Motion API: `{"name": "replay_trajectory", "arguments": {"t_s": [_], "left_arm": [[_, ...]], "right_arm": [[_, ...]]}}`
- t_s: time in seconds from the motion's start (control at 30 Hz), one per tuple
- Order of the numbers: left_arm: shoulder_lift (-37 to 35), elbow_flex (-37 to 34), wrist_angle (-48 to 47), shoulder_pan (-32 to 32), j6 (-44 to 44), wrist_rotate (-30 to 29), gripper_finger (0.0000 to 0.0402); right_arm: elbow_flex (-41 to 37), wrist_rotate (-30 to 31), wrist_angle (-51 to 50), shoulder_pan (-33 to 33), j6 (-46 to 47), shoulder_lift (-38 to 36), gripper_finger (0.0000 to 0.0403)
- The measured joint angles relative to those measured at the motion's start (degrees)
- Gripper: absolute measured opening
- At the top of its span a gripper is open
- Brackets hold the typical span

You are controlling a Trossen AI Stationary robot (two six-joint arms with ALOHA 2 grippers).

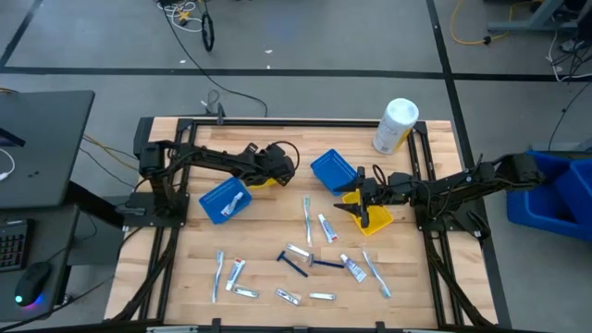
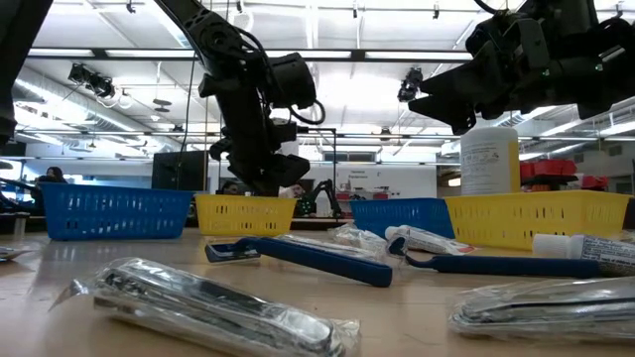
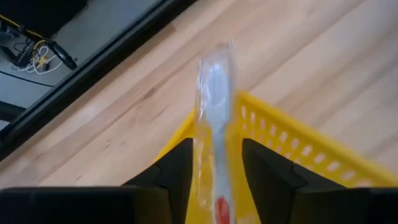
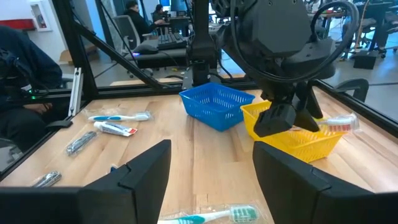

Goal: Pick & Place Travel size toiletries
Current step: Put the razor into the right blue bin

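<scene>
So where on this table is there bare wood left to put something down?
Bare wood lies between the left blue plastic bin and the upright wrapped toothbrush, and along the far edge beside the white cylindrical container. The near strip is crowded with wrapped toiletries.

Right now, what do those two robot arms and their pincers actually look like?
Both arms are matte black, built of jointed tubular segments with black cables looping along them. The left gripper and right gripper each end in two broad, flat, dark fingers with angled tips. No markings show on them.
</scene>
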Motion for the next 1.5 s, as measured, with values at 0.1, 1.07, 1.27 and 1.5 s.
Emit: {"name": "replay_trajectory", "arguments": {"t_s": [0.1, 1.07, 1.27, 1.5], "left_arm": [[-1.84, -0.02, -4.28, -1.14, -3.92, 0.38, 0.0164], [-14.52, 0.02, -4.91, -25.84, -4.31, 2.69, 0.0137], [-14.56, 0.02, -4.63, -29.12, 1.15, 6.82, 0.0132], [-15.39, 0.01, -7.34, -31.86, 5.96, 10.13, 0.0132]], "right_arm": [[0.0, 0.0, -0.01, 0.01, 0.0, 0.0, 0.0232], [0.04, 5.6, -2.56, 0.0, 1.97, 0.02, 0.0266], [0.04, 5.57, -2.35, 0.0, 0.86, 0.02, 0.0257], [0.04, 5.54, -3.14, 1.69, 1.81, 0.02, 0.0272]]}}
